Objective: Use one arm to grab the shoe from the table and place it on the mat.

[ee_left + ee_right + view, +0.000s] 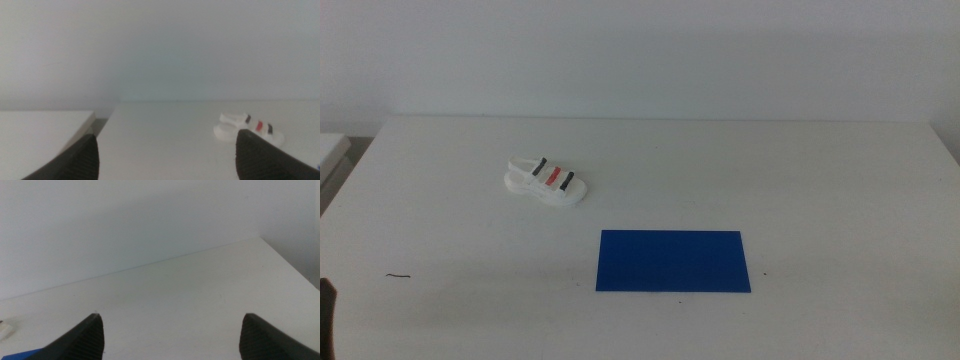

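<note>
- Nearest thing in the middle view: a sliver of dark gripper at the bottom left edge, so that's the left gripper (165, 152) moving well above the near left of the table (840, 180). Its wrist camera shows both jaws spread wide with nothing between them, just bare tabletop.
- The right gripper (172, 335) doesn't show up in the middle view at all. From its own wrist camera the jaws are also wide apart and holding nothing, looking across the white surface toward the far edge and the wall.
- Small dark scratch mark (398, 276) sits on the near left of the table, not far from that left gripper. Flat mark, not in anyone's way.
- The blue mat (673, 261) lies flat near the front, a bit right of centre. Nothing on it. A corner of blue peeks into the right wrist picture too (20, 356).
- The shoe (547, 181) is farther back and left of the mat, well apart from it, sitting upright on its sole and angled a bit, straps up: black, red, black. The left wrist view catches it too (248, 129), just past one jaw tip.
- Open white tabletop between shoe and mat, nothing blocking the path.
- Beyond the far edge it's just a plain pale wall (640, 50). A second light surface (40, 131) sits off the table's left side, with a dark gap between.
</note>
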### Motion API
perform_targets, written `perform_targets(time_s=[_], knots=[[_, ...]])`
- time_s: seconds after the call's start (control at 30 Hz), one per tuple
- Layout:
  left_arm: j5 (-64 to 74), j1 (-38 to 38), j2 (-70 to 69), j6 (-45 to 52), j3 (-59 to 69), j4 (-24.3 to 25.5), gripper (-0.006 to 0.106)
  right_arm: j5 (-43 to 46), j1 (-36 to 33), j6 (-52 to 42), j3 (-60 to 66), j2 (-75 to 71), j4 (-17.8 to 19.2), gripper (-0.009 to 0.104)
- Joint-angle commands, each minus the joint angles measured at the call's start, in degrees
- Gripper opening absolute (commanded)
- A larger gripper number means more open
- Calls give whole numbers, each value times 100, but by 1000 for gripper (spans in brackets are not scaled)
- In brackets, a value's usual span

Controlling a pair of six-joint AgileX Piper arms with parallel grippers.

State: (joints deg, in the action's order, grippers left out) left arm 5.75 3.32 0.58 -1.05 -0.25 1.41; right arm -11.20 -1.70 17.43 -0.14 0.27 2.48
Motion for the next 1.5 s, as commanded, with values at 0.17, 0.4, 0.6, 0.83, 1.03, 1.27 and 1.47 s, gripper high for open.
perform_targets(time_s=[0.17, 0.4, 0.6, 0.83, 1.03, 1.27, 1.47], knots=[[2115, -332, 2853, 105, -2587, 4, 94, 55, 0, -20, 14, -27, 33, 79], [4449, -506, 6111, 1877, -6304, -346, 94, 55, 0, -20, 14, -27, 33, 79], [6033, -506, 8471, 3801, -8881, -885, 94, 55, 0, -20, 14, -27, 33, 79], [6421, -735, 10552, 6085, -10976, -1090, 94, 55, 0, -20, 14, -27, 33, 79], [6421, -1284, 11457, 7963, -11538, -710, 94, 55, 0, -20, 14, -27, 33, 79], [6421, -1415, 12136, 9235, -11549, -725, 94, 55, 0, -20, 14, -27, 33, 79], [6421, -1415, 12597, 9888, -11549, -638, 94, 55, 0, -20, 14, -27, 33, 79]])
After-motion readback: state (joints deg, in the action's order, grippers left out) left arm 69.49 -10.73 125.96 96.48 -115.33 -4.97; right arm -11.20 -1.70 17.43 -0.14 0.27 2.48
